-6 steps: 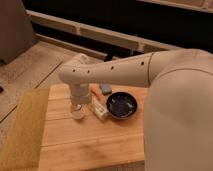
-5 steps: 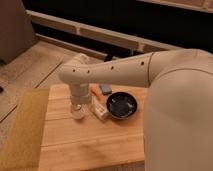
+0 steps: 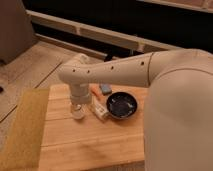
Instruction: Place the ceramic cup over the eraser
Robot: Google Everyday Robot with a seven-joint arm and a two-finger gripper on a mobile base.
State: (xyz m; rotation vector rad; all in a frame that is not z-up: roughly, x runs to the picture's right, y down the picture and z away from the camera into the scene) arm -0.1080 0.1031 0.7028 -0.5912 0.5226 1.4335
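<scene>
A yellow-green mat (image 3: 22, 125) lies along the left edge of the wooden table (image 3: 90, 147). Just right of it, the gripper (image 3: 77, 106) points straight down from the white arm (image 3: 115, 74), right over the ceramic cup (image 3: 77, 114), which stands upright on the table. Whether the pincer is spread or closed on the cup cannot be told. Next to the cup lies a white packet (image 3: 100, 109), its print unreadable. Behind it sit a small orange piece (image 3: 95, 91) and a blue-grey block (image 3: 105, 88). Further right, touching the packet, stands the shallow black bowl (image 3: 121, 105).
</scene>
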